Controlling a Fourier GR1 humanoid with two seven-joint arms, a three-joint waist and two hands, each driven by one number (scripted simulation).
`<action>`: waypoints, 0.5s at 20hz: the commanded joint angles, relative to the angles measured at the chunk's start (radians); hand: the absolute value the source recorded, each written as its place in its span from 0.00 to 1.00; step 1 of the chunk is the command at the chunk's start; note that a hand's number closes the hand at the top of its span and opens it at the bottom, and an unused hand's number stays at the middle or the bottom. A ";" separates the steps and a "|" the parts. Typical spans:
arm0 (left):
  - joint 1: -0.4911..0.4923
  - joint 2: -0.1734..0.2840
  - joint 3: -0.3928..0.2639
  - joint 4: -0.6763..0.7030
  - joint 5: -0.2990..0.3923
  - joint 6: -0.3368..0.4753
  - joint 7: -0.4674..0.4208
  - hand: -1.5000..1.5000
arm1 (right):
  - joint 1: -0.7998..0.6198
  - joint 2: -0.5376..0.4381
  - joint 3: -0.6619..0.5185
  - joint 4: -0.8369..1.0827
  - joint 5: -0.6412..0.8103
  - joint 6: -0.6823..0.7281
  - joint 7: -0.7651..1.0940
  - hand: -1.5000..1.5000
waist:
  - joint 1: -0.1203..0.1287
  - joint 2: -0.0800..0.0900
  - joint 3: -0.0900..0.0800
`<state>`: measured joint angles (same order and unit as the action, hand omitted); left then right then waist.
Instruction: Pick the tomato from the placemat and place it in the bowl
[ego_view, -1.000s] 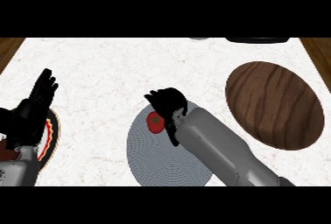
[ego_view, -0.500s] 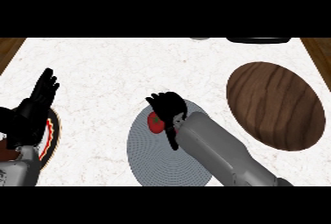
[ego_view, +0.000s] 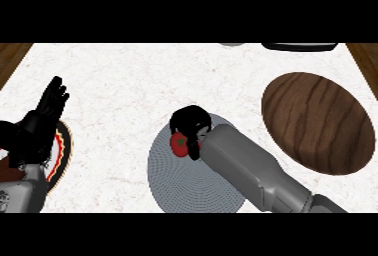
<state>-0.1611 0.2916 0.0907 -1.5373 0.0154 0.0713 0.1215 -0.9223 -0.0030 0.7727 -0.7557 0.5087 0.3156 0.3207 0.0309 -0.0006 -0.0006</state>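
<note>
On the placemat — right hand curled round tomato.

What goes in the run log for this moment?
phase: grasp | right robot hand curled round red tomato on round grey placemat | brown wooden bowl at right, holds nothing | left robot hand open at left edge

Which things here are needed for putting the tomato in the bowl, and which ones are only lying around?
Needed for the job:
- tomato, on the placemat with fingers curled round it
- grey placemat
- wooden bowl, to the right
- right hand

Only lying around:
- plate at the left edge, under the left hand
- dark object at the top edge
</note>
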 joint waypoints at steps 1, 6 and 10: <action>-0.002 -0.037 -0.027 -0.014 -0.030 0.026 0.014 0.50 | -0.046 0.003 0.059 0.072 -0.085 -0.036 -0.040 1.00 | 0.015 0.009 0.001; 0.000 0.019 0.025 -0.025 0.019 -0.044 0.038 0.50 | -0.066 0.003 0.081 0.144 -0.092 -0.130 -0.085 1.00 | 0.013 0.009 0.001; -0.016 0.010 0.051 0.063 0.003 -0.029 -0.029 0.50 | -0.042 0.003 0.101 0.096 -0.033 -0.256 -0.037 1.00 | -0.006 0.006 0.000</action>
<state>-0.1761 0.2764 0.0958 -1.5239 -0.0030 0.0689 0.1269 -0.9796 -0.0026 0.8544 -0.6687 0.4423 0.1460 0.2837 0.0365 0.0012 -0.0005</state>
